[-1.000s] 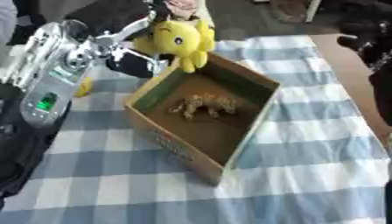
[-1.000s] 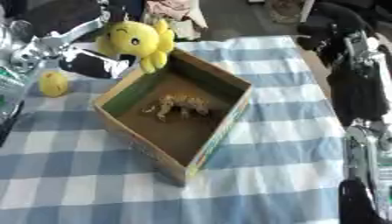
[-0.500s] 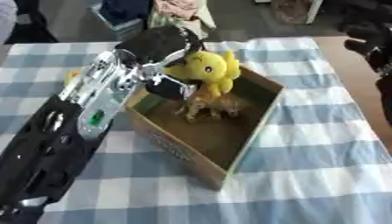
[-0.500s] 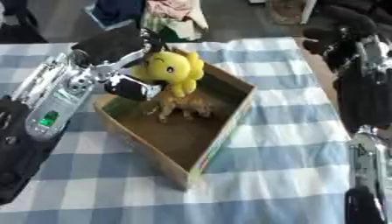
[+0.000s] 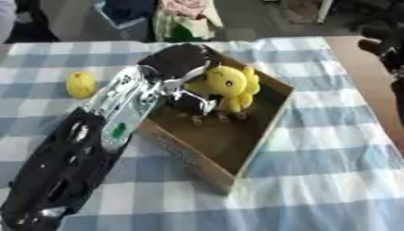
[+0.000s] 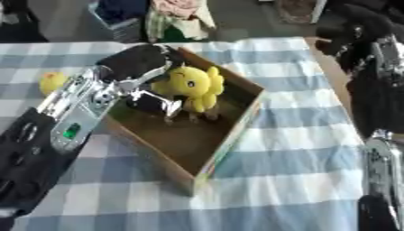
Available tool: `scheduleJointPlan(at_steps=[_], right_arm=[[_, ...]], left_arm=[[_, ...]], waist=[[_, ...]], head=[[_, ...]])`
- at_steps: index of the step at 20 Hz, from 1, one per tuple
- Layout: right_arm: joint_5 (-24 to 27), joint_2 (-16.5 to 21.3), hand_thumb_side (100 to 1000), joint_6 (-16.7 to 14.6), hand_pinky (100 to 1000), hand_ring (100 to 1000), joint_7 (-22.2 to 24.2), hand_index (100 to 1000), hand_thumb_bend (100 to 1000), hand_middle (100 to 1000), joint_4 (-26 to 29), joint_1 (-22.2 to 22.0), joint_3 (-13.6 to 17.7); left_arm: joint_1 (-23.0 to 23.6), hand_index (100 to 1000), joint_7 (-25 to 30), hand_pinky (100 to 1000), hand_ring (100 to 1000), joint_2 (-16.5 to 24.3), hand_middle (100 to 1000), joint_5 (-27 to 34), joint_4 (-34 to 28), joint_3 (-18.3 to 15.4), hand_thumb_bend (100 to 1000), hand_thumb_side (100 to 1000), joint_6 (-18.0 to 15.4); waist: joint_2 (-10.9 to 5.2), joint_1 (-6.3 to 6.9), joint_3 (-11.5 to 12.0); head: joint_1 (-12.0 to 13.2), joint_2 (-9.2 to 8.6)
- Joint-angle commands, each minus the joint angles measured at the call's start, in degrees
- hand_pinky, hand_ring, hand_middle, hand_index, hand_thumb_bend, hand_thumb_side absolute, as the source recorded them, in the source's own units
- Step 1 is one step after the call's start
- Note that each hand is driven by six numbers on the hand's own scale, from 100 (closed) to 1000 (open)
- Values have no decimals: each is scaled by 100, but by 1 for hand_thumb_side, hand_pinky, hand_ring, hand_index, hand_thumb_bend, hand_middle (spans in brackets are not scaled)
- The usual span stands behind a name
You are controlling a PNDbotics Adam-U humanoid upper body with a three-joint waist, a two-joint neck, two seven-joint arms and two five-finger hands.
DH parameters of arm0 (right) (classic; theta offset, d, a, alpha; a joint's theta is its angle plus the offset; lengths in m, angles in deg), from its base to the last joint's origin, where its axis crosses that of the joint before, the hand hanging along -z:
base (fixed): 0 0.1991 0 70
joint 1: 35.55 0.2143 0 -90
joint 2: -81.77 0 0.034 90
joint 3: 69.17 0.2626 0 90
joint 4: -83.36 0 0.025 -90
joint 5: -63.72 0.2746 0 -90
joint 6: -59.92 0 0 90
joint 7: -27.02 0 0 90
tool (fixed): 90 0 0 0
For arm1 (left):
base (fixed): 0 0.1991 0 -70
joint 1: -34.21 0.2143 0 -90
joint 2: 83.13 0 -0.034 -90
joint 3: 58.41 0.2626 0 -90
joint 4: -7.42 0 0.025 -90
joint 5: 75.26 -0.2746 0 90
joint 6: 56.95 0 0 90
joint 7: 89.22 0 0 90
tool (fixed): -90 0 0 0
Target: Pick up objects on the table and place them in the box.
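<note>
A yellow plush toy sits low inside the open cardboard box, leaning toward its far side. My left hand reaches over the box's left wall, its fingers curled against the plush. Under the plush, only the legs of a small brown toy animal show on the box floor. A small yellow round object lies on the cloth left of the box. My right hand hangs dark at the upper right, away from the box.
A blue-and-white checked cloth covers the table, with bare brown tabletop at the right. Clothes and a bin stand beyond the far edge. My right arm runs down the right side.
My left hand has carried the yellow plush from above the box's far-left corner rightward and down into the box, over the brown toy. The right hand has stayed in place.
</note>
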Motion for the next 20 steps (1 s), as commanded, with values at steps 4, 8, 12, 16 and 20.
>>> scheduleJointPlan(at_steps=[4, 8, 12, 16, 20], right_arm=[[43, 24, 756, -7, 821, 792, -16, 832, 100, 456, 141, 79, 7], [36, 26, 760, 10, 822, 793, -12, 832, 100, 456, 152, 56, 9], [31, 23, 761, 30, 822, 793, -12, 832, 100, 456, 165, 31, 13], [28, 15, 760, 46, 822, 793, -9, 832, 100, 456, 180, 13, 13], [29, 3, 758, 55, 822, 794, -12, 831, 100, 456, 192, -1, 14]], left_arm=[[-28, 877, 139, 555, 748, -53, 671, -89, 47, 9, 100, 612, 65], [9, 936, 322, 633, 823, -43, 769, -331, 75, 38, 100, 783, -24], [28, 991, 545, 704, 883, -26, 840, -605, 63, 27, 274, 931, -158], [33, 1000, 635, 740, 915, 0, 882, -686, -36, -5, 322, 964, -203], [35, 1000, 685, 757, 930, 30, 914, -651, -121, -44, 344, 973, -192]], waist=[[-110, -11, -1], [-120, 0, 17], [-137, 9, 32], [-156, 10, 42], [-176, 5, 49]], head=[[4, -72], [-16, -65], [-35, -58], [-44, -62], [-44, -62]])
